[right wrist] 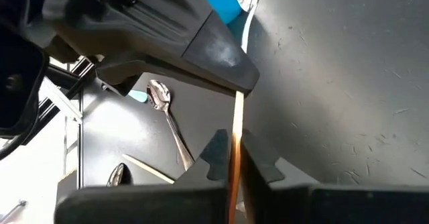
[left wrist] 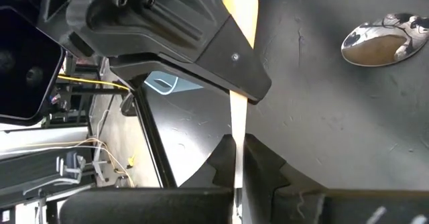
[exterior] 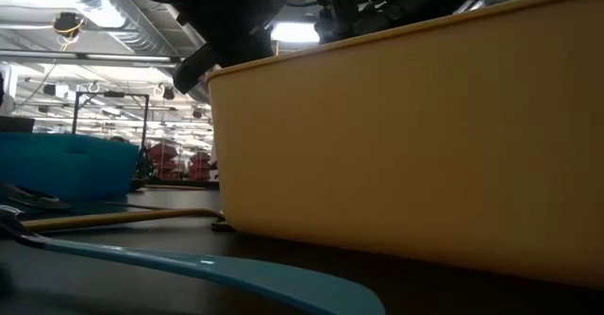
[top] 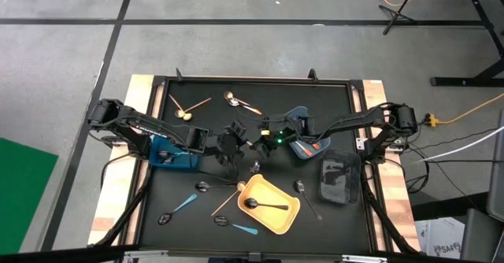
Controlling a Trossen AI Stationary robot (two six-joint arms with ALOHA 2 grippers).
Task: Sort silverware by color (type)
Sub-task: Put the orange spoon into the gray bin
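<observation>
Both grippers meet over the middle of the table, above and clear of it. My left gripper [top: 233, 143] [left wrist: 236, 184] and my right gripper [top: 260, 142] [right wrist: 236, 174] are each shut on one thin copper-gold metal spoon [left wrist: 238, 110] [right wrist: 237, 120] that spans the short gap between them. Each wrist view shows the other gripper's fingers closing over the far stretch of the spoon. Other spoons lie flat on the black mat: gold ones [top: 189, 109] at the far side, light-blue-handled ones [top: 186, 203] and a tan one [top: 225, 203] at the near side. A black spoon [top: 264, 206] lies in the yellow bin [top: 290, 216]. My left gripper pinches the metal spoon's thin handle [left wrist: 237, 158] between its two fingers, which lie across it. The spoon runs straight out ahead, lifted clear of the mat. Its broad copper-gold end [left wrist: 242, 9] passes under the right gripper's fingers [left wrist: 201, 43]. My right gripper pinches the same spoon by its thin shaft [right wrist: 236, 150] between its two fingers, across the handle. The spoon is lifted clear and reaches forward to the left gripper's fingers [right wrist: 201, 49], which cover its other stretch.
A blue bin [top: 168, 156] sits under the left arm, a blue-and-orange one [top: 305, 143] under the right arm, and a dark bin [top: 339, 178] near the right edge. Silver spoon bowls [left wrist: 382, 39] [right wrist: 159, 95] lie on the mat below the grippers. In the low view the yellow bin's wall [exterior: 406, 136] fills most of the picture.
</observation>
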